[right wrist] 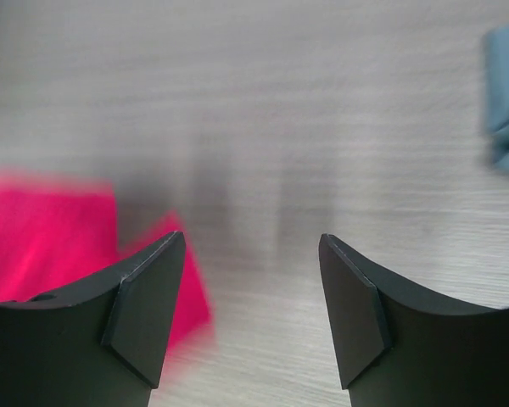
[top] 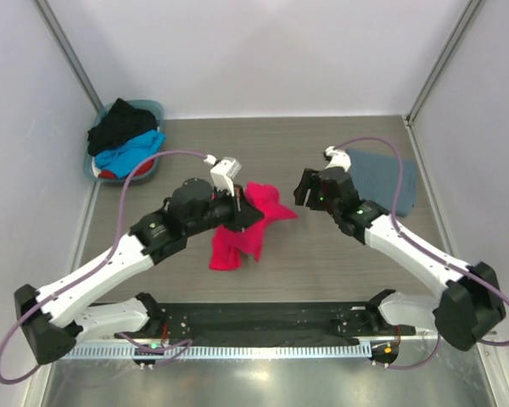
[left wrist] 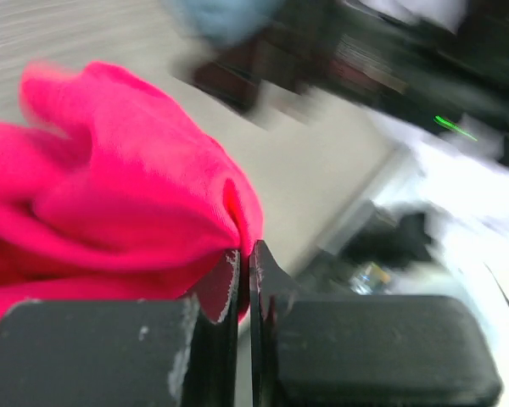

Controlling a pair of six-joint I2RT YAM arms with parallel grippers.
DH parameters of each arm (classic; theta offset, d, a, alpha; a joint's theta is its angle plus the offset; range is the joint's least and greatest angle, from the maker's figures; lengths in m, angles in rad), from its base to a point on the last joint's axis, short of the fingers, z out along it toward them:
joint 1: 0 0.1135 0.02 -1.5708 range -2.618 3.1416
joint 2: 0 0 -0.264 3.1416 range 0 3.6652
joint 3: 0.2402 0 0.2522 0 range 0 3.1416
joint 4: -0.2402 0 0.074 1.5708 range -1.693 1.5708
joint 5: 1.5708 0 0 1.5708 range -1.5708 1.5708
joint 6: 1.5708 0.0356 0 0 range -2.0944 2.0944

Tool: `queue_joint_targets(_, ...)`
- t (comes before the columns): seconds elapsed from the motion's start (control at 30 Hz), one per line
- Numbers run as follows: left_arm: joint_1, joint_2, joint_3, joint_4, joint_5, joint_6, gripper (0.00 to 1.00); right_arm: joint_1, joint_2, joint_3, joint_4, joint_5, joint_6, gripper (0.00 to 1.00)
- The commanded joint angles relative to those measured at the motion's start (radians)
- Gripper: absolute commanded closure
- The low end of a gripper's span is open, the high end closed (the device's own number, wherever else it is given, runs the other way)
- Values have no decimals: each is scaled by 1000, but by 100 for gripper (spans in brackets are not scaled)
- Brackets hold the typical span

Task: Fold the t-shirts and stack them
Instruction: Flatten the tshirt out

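A bright red-pink t-shirt (top: 236,243) hangs crumpled in the middle of the table, lifted at its upper part. My left gripper (top: 254,217) is shut on a fold of it; the left wrist view shows the cloth (left wrist: 110,195) pinched between the closed tips of that gripper (left wrist: 246,251). My right gripper (top: 303,192) stands open just right of the shirt, with nothing between its fingers. In the right wrist view it (right wrist: 253,246) hovers over bare table, the shirt's edge (right wrist: 42,246) at its left finger. A folded slate grey-blue t-shirt (top: 382,174) lies flat at the back right.
A teal basket (top: 155,107) at the back left corner holds black (top: 119,124), bright blue (top: 132,153) and red (top: 109,174) t-shirts. White walls close in the table on three sides. The arm bases and a black rail (top: 254,326) run along the near edge.
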Motion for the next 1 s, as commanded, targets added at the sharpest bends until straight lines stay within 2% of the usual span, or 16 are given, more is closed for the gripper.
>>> queue_joint_targets(0.0, -81, -124, 123, -92, -137, -28, 98, -7, -86, -13, 24, 151, 23, 29)
queue_joint_targets(0.07, -33, -77, 226, -195, -214, -5, 98, -11, -99, -14, 24, 145, 27, 29)
queue_joint_targets(0.1, 6, -46, 278, -242, -190, -5, 97, -11, -99, -14, 24, 142, 24, 29)
queue_joint_targets(0.13, 61, 44, 353, -246, -117, -11, 97, -11, -101, -11, 20, 142, 26, 29)
queue_joint_targets(0.17, 178, 93, 390, -246, -42, -25, 100, -13, -103, -13, 18, 143, 26, 29)
queue_joint_targets(0.23, 254, 208, 461, -226, 44, -63, 100, -16, -103, -14, 16, 149, 23, 29)
queue_joint_targets(0.27, 282, 319, 482, -220, 34, -56, 99, -16, -98, -16, 16, 151, 23, 29)
queue_joint_targets(0.4, 308, 538, 545, -169, -39, -17, 100, -22, -83, -11, 13, 146, 24, 28)
queue_joint_targets(0.53, 368, 670, 552, -114, 19, -37, 98, -24, -75, -5, 12, 136, 17, 28)
queue_joint_targets(0.57, 391, 685, 545, -103, 72, -40, 96, -24, -72, -3, 10, 131, 15, 28)
queue_joint_targets(0.67, 412, 702, 507, -59, 111, -36, 77, -24, -63, 4, 10, 77, 4, 30)
queue_joint_targets(0.7, 412, 698, 492, -63, 96, -36, 51, -24, -58, 6, 15, 56, -8, 30)
queue_joint_targets(0.73, 414, 678, 478, -65, 83, -40, 38, -22, -38, 10, 21, -2, -11, 31)
queue_joint_targets(0.8, 414, 643, 414, -36, 57, -57, 20, -24, -6, 18, 24, -41, -11, 32)
queue_joint_targets(0.9, 412, 539, 343, 3, 11, -68, 9, -22, 55, 38, 23, -96, -19, 33)
queue_joint_targets(0.97, 412, 454, 274, -3, -42, -71, 9, -19, 85, 53, 12, -119, -28, 33)
